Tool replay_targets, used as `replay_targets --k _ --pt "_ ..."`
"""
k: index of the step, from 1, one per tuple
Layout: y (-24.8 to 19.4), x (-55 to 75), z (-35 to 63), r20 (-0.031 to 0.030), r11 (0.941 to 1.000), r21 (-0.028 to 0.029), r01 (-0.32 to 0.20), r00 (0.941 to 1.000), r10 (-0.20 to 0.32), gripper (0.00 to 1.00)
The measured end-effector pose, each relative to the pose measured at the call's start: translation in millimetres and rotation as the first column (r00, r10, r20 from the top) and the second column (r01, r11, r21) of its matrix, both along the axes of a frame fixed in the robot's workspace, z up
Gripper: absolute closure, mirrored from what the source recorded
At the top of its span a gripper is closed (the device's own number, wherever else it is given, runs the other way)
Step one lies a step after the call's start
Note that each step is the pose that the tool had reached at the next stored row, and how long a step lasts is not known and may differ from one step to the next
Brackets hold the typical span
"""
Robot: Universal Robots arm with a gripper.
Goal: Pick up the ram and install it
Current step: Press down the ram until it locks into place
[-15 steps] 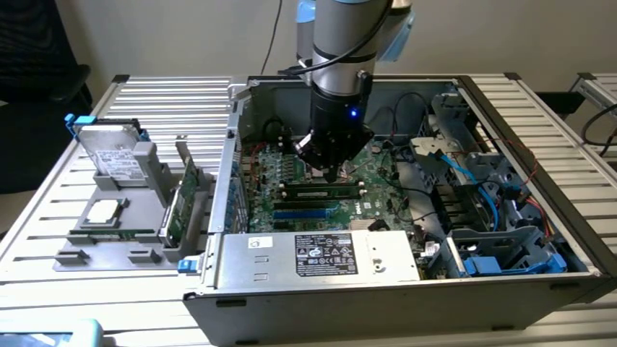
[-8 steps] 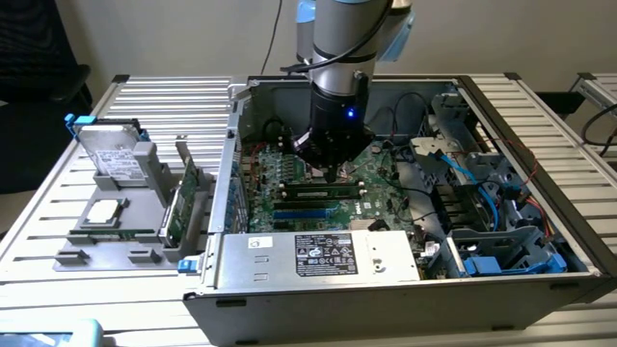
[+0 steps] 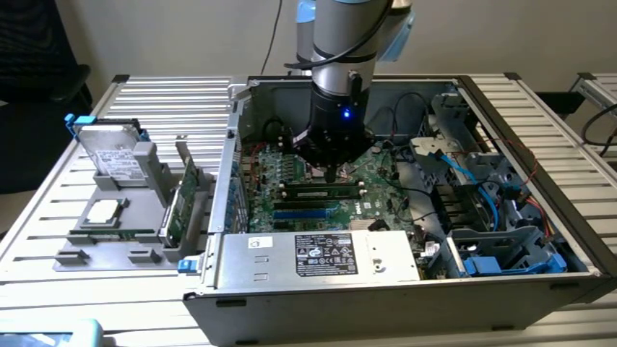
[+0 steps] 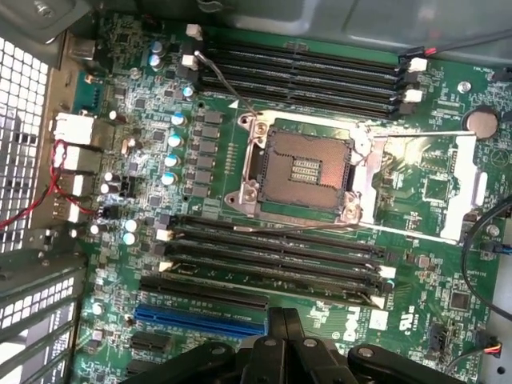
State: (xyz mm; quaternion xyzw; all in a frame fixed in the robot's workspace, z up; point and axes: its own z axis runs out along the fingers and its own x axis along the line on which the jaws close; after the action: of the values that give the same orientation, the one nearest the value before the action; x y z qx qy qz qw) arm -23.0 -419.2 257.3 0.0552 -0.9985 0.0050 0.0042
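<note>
The black claw (image 3: 333, 173) of the grey robot arm (image 3: 339, 50) hangs inside the open grey metal computer case (image 3: 386, 285), just above the green motherboard (image 3: 289, 184), and its fingers are closed together with nothing between them. In the wrist view the closed fingers (image 4: 282, 336) come together to a narrow tip over the lower group of long black memory slots (image 4: 272, 256). The ram, a long thin green stick with dark chips (image 3: 321, 194), lies seated in one of these slots directly under the claw, in the exterior view; its upper edge is level with the white latches at both ends, as far as I can tell. Beside it, toward the front wall of the case, there is a blue slot (image 3: 306, 215). In the middle of the motherboard the square metal processor socket (image 4: 302, 170) is open, and a second group of black memory slots (image 4: 300, 76) lies on the other side of it. The silver power supply box with a white label (image 3: 318, 254) stands along the front wall of the case. Blue and black cables (image 3: 463, 173) fill the side of the case at the exterior view's right. The case stands on a tabletop of ribbed aluminium profiles (image 3: 169, 97). Near the tabletop's edge at the exterior view's left a grey plastic holder (image 3: 126, 217) carries a silver hard drive (image 3: 114, 155) and a green expansion card standing upright (image 3: 188, 191).
</note>
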Motion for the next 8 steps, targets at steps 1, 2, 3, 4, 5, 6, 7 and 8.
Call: replay_targets --k 1,2,3,4,5,6,7,8 --pt "0.0 0.0 0.0 0.0000 0.9999 0.0000 0.015 0.9999 -0.015 0.89" --pt "0.0 0.0 0.0 0.0000 0.9995 0.0000 0.032 0.9995 -0.032 0.89" --pt "0.0 0.0 0.0 -0.0001 0.9989 -0.0001 0.047 0.9989 -0.047 0.89" --pt "0.0 0.0 0.0 0.0000 0.9981 -0.0001 0.062 0.9981 -0.062 0.89" --pt "0.0 0.0 0.0 0.0000 0.9970 0.0000 0.078 0.9970 -0.078 0.89" --pt "0.0 0.0 0.0 0.0000 0.9956 0.0001 0.093 0.9956 -0.093 0.89" --pt "0.0 0.0 0.0 0.0000 0.9942 0.0000 0.107 0.9942 -0.107 0.89" --pt "0.0 0.0 0.0 0.0002 0.9931 -0.0010 0.117 0.9931 -0.117 0.89"
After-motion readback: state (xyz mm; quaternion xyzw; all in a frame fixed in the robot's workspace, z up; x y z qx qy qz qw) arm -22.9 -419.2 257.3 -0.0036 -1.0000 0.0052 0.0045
